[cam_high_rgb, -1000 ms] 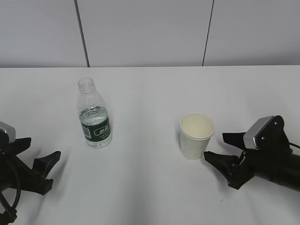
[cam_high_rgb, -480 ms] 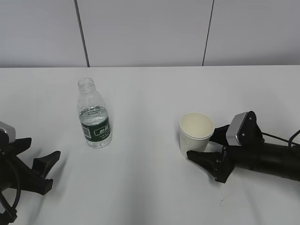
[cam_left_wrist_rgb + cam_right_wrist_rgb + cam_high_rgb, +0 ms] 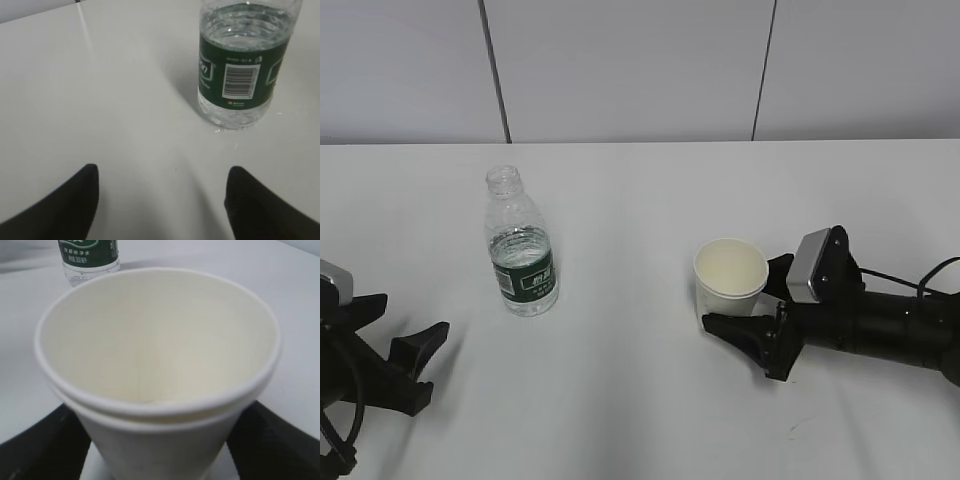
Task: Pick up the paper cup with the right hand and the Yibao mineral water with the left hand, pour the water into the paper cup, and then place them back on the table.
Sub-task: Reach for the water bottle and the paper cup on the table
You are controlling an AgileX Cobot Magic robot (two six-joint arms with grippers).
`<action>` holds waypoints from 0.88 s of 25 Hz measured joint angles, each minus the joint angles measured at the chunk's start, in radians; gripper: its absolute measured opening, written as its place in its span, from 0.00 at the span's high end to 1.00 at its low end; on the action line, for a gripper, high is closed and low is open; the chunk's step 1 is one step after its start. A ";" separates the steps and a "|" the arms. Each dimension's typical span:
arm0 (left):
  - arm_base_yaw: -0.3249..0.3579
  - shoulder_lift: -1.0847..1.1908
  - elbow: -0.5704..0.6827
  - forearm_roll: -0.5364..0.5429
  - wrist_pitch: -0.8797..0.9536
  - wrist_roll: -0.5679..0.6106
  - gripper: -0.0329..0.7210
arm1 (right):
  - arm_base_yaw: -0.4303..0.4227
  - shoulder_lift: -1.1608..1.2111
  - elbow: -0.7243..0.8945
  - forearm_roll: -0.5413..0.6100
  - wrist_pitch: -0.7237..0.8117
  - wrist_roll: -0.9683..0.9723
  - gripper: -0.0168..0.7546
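Standing upright on the table (image 3: pixel 640 190), the paper cup (image 3: pixel 730 282) occupies the right half of the scene, its cream interior facing up and its rolled rim unbroken. The right hand (image 3: pixel 752 305) lies low along the tabletop, reaching in from the right edge, with one finger on the near side of the cup and the other on its far side; the fingers are spread and bracket the cup's lower wall, though whether they press on it cannot be told. A small grey box (image 3: pixel 814 265) sits on top of this arm, and a black cable (image 3: pixel 920 275) loops behind it. In the right wrist view the cup (image 3: pixel 157 365) fills the frame between two dark fingers (image 3: pixel 42 445), and the cup appears empty.

The Yibao mineral water (image 3: pixel 521 246) stands upright on the left half of the table, well apart from the cup, capless, with its dark green label around the lower body and water visible inside. The left hand (image 3: pixel 395 372) rests at the near left corner, well apart from the bottle, its fingers spread and holding nothing. In the left wrist view the two black fingertips (image 3: pixel 70 202) frame bare tabletop, and the bottle (image 3: pixel 242 65) stands beyond them toward the right, its barcode facing the camera. A panelled wall (image 3: pixel 640 70) closes the far side.
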 joint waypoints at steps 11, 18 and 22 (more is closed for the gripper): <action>0.000 0.001 -0.075 0.005 -0.001 -0.001 0.31 | 0.017 0.000 0.000 0.043 0.000 0.001 0.36; 0.000 0.064 -0.150 0.121 -0.003 -0.007 0.31 | 0.017 0.000 0.000 0.045 0.000 0.002 0.37; 0.000 0.138 -0.205 0.229 -0.002 -0.018 0.31 | 0.017 0.000 0.000 0.045 0.000 0.002 0.37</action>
